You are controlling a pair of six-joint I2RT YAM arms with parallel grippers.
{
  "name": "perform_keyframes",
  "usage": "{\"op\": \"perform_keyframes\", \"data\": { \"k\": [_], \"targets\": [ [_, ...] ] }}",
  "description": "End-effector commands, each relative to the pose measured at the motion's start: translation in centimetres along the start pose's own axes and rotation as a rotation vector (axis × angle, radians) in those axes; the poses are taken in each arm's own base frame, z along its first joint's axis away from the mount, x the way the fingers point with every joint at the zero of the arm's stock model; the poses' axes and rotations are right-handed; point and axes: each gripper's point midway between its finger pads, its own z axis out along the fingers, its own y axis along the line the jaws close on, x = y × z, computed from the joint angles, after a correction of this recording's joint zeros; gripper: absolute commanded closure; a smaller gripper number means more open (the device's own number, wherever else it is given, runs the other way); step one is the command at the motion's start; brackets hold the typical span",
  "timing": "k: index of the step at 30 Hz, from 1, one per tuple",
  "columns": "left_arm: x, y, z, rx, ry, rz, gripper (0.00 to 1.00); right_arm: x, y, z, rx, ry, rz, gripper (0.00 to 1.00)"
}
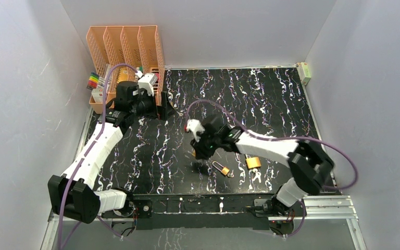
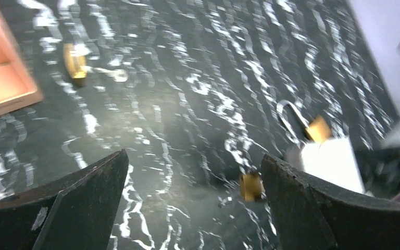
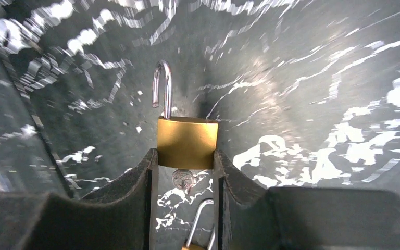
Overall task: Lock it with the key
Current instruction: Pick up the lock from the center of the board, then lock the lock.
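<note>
My right gripper (image 3: 186, 152) is shut on the lower body of a brass padlock (image 3: 187, 139), held just above the table. Its silver shackle (image 3: 162, 89) stands open and the silver head of a key shows between the fingers at the lock's bottom. In the top view the right gripper (image 1: 200, 152) is at the table's front middle. A second padlock (image 1: 221, 168) with an open shackle lies just right of it, and a third (image 1: 253, 162) lies further right with a small silver key (image 1: 255, 177) beside it. My left gripper (image 1: 168, 111) is open and empty at the back left.
An orange slotted organizer (image 1: 125, 47) stands at the back left, with a box of coloured markers (image 1: 95, 83) beside it. White walls close in the black marbled table (image 1: 271, 99) on three sides. The left wrist view shows the organizer's corner (image 2: 2, 78) and another brass padlock (image 2: 74, 61).
</note>
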Motion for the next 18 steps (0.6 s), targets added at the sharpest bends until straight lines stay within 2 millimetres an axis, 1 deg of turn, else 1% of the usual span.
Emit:
{"op": "perform_keyframes", "data": {
  "k": [1, 2, 4, 8, 12, 18],
  "targets": [
    [1.7, -7.9, -2.8, 0.469, 0.024, 0.059, 0.02, -10.6, 0.1, -8.5, -0.092, -0.373, -0.015, 0.95],
    [1.9, -8.9, -3.4, 0.538, 0.029, 0.054, 0.02, -11.3, -0.1, -9.6, -0.102, -0.393, -0.012, 0.96],
    [2.3, -10.2, -4.2, 0.637, 0.052, 0.052, 0.04, -12.9, -0.2, -11.7, -0.108, -0.425, -0.018, 0.97],
    [2.5, -11.6, -5.2, 0.755, 0.083, 0.058, 0.12, -14.9, 0.1, -14.1, -0.119, -0.473, -0.039, 0.97],
    [2.1, -12.2, -5.9, 0.792, 0.081, 0.067, 0.17, -16.0, 0.1, -15.3, -0.120, -0.500, -0.047, 0.97],
    [1.5, -12.5, -6.1, 0.800, 0.051, 0.080, 0.28, -16.9, 0.4, -15.9, -0.138, -0.513, -0.055, 0.97]
  ]
}}
